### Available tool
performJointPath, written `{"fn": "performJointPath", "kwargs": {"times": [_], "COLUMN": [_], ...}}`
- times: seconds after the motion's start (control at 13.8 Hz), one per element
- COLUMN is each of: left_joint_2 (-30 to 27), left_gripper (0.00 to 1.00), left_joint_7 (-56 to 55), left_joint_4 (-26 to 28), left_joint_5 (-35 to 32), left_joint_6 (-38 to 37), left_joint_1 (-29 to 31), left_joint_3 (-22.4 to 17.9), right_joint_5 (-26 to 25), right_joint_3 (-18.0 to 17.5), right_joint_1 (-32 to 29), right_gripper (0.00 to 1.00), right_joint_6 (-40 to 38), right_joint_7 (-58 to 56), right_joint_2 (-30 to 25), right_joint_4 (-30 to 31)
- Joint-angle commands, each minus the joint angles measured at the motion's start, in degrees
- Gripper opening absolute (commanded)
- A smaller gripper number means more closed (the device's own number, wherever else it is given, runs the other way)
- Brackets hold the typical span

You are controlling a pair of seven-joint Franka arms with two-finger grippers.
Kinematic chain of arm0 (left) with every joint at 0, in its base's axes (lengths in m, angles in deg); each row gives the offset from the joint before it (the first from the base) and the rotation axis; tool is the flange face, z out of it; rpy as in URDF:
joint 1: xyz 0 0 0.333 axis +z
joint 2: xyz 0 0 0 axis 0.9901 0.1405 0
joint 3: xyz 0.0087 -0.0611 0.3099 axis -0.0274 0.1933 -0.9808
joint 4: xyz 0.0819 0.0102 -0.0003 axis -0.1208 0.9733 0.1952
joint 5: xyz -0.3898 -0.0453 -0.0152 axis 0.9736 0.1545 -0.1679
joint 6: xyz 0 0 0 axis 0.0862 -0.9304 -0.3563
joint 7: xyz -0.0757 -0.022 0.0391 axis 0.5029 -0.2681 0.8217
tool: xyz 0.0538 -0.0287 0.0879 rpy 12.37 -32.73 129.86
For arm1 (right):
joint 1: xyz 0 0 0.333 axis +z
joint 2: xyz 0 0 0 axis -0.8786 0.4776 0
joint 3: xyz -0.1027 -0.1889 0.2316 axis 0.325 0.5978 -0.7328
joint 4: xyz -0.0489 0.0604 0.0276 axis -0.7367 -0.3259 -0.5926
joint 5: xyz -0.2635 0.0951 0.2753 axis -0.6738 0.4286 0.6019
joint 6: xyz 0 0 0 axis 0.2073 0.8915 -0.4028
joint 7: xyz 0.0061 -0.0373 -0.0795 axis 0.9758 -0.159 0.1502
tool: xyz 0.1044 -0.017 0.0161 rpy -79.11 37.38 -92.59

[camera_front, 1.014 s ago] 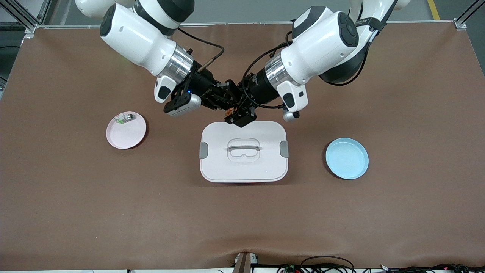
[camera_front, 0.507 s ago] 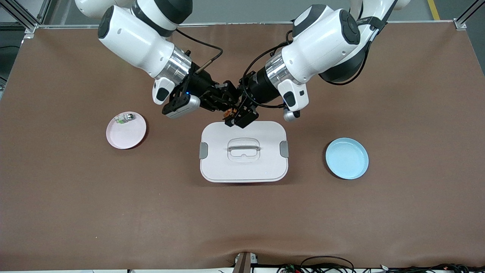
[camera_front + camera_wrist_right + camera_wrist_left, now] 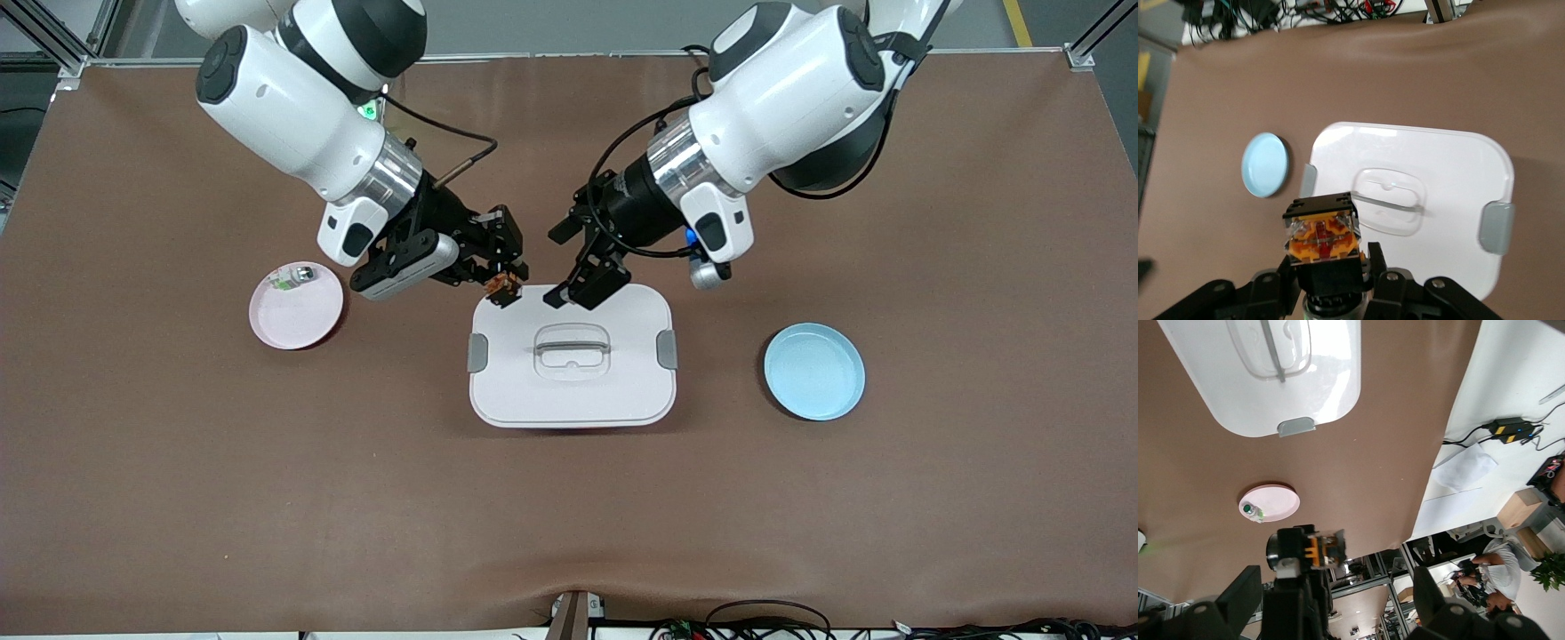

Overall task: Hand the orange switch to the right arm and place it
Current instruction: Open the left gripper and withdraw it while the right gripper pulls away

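The orange switch (image 3: 500,286), a tiny black block with an orange part, is held in my right gripper (image 3: 505,277), which is shut on it over the edge of the white lidded box (image 3: 622,391) farthest from the front camera. In the right wrist view the switch (image 3: 1323,230) sits between the fingers of the right gripper (image 3: 1328,270). My left gripper (image 3: 564,264) is open and empty over the same box edge, a short gap from the switch. In the left wrist view the open left gripper (image 3: 1335,607) faces the switch (image 3: 1313,551).
A pink plate (image 3: 302,320) toward the right arm's end holds a small clear-green-and-silver piece (image 3: 290,277). A light blue plate (image 3: 814,371) lies toward the left arm's end. The white box has a handle (image 3: 571,345) and grey clips.
The two grippers, which met at the switch, have drawn apart. The left gripper has opened and let go. The switch has moved with the right gripper toward the right arm's end.
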Motion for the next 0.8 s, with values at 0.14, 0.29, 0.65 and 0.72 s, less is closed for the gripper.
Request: {"fn": "performJointPath", "kwargs": {"times": [0.14,0.29,0.65,0.72], "left_joint_2": [-4.2,-4.9,-6.5,-6.9], "left_gripper": [1.0,1.0,1.0,1.0], "left_joint_7": [1.2,1.3,15.5,22.8], "left_joint_4": [0.3,0.4,0.3,0.3], "left_joint_5": [-6.2,-8.7,-12.5,-12.4], "left_joint_6": [-0.9,-2.7,-10.6,-13.8], "left_joint_1": [2.4,3.2,8.4,9.9], "left_joint_3": [-0.1,-0.2,0.1,0.1], "right_joint_5": [-3.3,-9.2,-15.5,-18.3], "right_joint_3": [-0.3,-0.4,-0.3,-0.3], "right_joint_1": [-5.6,-7.2,-14.0,-14.6], "right_gripper": [0.0,0.0,0.0,0.0], "right_joint_6": [-10.1,-14.3,-23.1,-24.7], "right_joint_7": [-20.4,-24.0,-43.4,-45.7], "right_joint_2": [0.3,-0.1,-1.7,-2.2], "right_joint_4": [-1.5,-1.6,-1.0,-1.0]}}
